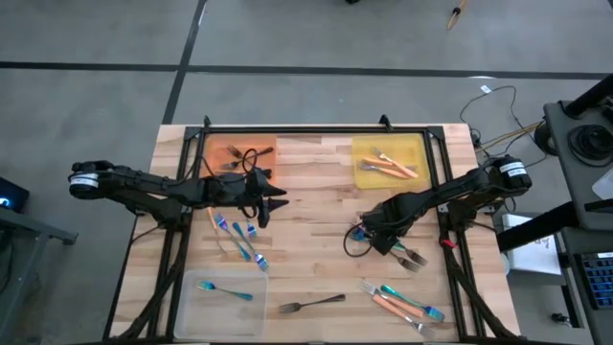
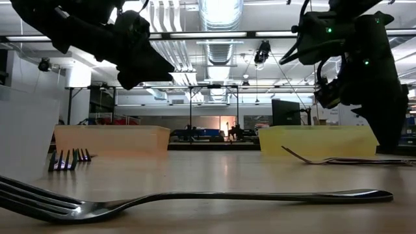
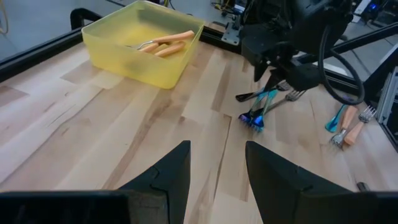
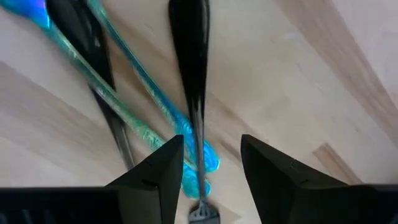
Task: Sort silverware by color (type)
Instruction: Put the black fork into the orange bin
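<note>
The right gripper (image 1: pixel 369 240) hangs low over a small crossed pile of silverware right of the tabletop's (image 1: pixel 316 206) centre — two blue-teal pieces (image 4: pixel 134 118) and dark grey ones (image 4: pixel 189 68). Its fingers stand apart, straddling a dark grey handle without pinching it; nothing is held. The same pile (image 3: pixel 261 109) shows from the left wrist, lying flat on the wood beneath the right arm.

The left gripper (image 1: pixel 271 203) waits above the bare wood left of centre, fingers (image 3: pixel 168 174) apart and empty.

Along the far edge, the orange tray (image 1: pixel 222 151) toward the left corner holds dark grey forks (image 1: pixel 244 158), and the yellow tray (image 1: pixel 412 144) toward the right corner holds orange-handled pieces (image 1: pixel 391 168). The clear tray (image 1: pixel 192 311) at the near left corner holds one blue-teal fork (image 1: pixel 227 290).

Loose on the wood: several blue-teal pieces (image 1: pixel 239 241) just beyond the clear tray, a lone dark grey fork (image 1: pixel 311 305) by the near edge at the middle — the one filling the low view (image 2: pixel 195 198) — and a mixed cluster of orange-handled and blue-teal pieces (image 1: pixel 404 305) near the near right corner.
</note>
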Available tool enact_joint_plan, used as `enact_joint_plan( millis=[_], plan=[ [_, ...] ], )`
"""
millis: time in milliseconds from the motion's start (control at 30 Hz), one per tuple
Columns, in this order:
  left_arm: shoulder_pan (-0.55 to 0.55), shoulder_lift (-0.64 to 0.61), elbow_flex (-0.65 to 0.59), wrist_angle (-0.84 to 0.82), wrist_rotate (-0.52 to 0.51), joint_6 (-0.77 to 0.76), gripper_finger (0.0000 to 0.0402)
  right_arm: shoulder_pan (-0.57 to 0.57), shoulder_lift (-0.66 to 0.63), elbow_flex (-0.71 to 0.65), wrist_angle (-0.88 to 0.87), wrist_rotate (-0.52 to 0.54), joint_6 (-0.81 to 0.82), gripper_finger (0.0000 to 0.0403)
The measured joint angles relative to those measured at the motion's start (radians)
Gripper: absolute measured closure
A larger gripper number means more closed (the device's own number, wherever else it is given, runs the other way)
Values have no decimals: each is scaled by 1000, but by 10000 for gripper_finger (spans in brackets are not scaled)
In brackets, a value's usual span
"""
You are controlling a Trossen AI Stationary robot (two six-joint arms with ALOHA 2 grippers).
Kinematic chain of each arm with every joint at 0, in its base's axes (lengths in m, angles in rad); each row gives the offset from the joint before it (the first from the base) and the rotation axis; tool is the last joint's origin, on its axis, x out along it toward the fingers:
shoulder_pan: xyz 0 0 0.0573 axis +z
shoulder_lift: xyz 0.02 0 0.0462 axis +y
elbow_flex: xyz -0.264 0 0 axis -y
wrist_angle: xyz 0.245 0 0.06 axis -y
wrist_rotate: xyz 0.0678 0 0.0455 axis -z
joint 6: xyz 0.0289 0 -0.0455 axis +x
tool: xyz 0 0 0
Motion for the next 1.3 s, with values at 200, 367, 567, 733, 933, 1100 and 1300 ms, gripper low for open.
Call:
enact_joint_plan(
  millis=[200,367,567,733,933,1100,1300],
  plan=[
    [0,0,0,-1,0,-2,267,0,0,-12,47,1,2,252],
    [0,0,0,-2,0,-2,267,0,0,-16,47,57,4,252],
    [0,0,0,-2,0,-2,267,-2,18,-21,92,81,20,252],
    [0,0,0,-3,0,-2,267,-2,75,-17,112,71,-2,252],
    [0,0,0,-3,0,-2,267,-4,146,-18,120,74,-29,255],
    [0,0,0,3,0,-2,267,-26,152,-18,125,63,-69,284],
    [0,0,0,10,0,-2,267,-82,135,-19,126,24,-107,352]
  ],
)
